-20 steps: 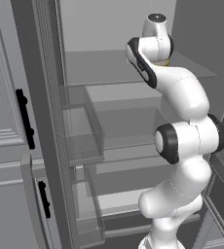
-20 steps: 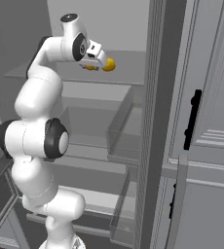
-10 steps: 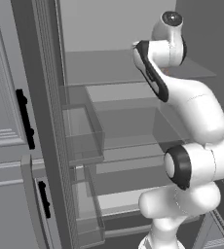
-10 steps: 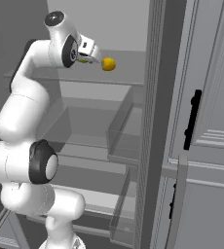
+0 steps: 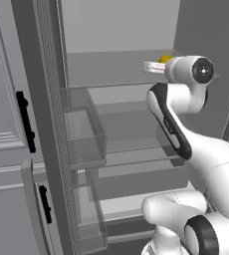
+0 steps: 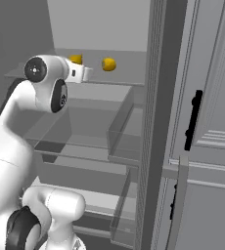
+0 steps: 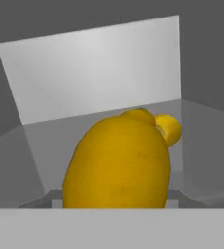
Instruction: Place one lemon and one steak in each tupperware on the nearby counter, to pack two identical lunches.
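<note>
A yellow-orange lemon (image 7: pixel 118 163) looms close in the hand view, with a grey finger pad against each of its sides. My gripper (image 7: pixel 115 197) is shut on the lemon, just over the fridge's top shelf (image 6: pixel 114 84). From the right base view the held lemon (image 6: pixel 76 59) peeks out behind the white hand, and the gripper (image 6: pixel 78 63) points into the fridge. In the left base view the lemon (image 5: pixel 165 59) shows above the hand. A second lemon (image 6: pixel 108 64) (image 7: pixel 169 128) lies further along that shelf. Steak, tupperware and counter are out of view.
The fridge stands open with glass shelves (image 5: pixel 131 149) below the top one and clear door bins (image 5: pixel 86 134) (image 6: pixel 122 124) at the side. Grey cabinet fronts with black handles (image 5: pixel 26 122) (image 6: pixel 192 119) flank the opening. The fridge's back wall (image 7: pixel 94 68) is well behind the lemons.
The hand has come down from above the top shelf to shelf height, and the arm's elbow has folded lower. The lemon further along the shelf has not moved.
</note>
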Robot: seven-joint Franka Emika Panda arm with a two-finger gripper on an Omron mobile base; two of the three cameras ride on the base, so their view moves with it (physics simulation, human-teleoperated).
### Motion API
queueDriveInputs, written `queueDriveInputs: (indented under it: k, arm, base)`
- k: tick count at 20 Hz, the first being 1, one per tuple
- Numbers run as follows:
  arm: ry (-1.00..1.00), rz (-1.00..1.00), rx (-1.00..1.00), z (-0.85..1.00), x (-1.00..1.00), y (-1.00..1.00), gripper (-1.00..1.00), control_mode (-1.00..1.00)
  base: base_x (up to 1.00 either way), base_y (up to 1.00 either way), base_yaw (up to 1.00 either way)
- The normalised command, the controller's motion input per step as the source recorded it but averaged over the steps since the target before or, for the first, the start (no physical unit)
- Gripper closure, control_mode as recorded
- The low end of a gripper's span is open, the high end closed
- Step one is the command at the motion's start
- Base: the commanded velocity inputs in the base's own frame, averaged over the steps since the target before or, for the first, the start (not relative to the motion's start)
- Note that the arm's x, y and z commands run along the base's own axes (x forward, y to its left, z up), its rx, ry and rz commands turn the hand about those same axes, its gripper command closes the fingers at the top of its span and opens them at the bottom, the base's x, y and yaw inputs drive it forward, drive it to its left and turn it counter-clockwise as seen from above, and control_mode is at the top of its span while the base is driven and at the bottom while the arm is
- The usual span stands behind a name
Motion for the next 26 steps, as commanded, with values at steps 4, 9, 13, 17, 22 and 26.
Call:
queueDriveInputs:
  k: [4, 9, 13, 17, 22, 26]
  arm:
    - [0.05, 0.11, -0.01, 0.01, -1.0, 0.12, 1.0, -1.0]
    - [0.5, 0.12, -0.12, -0.6, -1.0, 0.07, 1.0, -1.0]
    - [0.81, 0.01, -0.14, -0.57, -0.77, 0.07, 1.0, -1.0]
    - [0.53, 0.03, -0.1, -0.56, -0.49, 0.01, 1.0, -1.0]
    - [0.0, 0.0, 0.0, 0.0, 0.0, 0.0, 1.0, 1.0]
    - [0.0, 0.0, 0.0, 0.0, 0.0, 0.0, 1.0, 1.0]
  base:
    - [0.0, 0.0, 0.0]
    - [0.0, 0.0, 0.0]
    - [0.0, 0.0, 0.0]
    - [0.0, 0.0, 0.0]
    - [-1.0, 0.0, 0.01]
    - [-1.0, 0.0, 0.0]
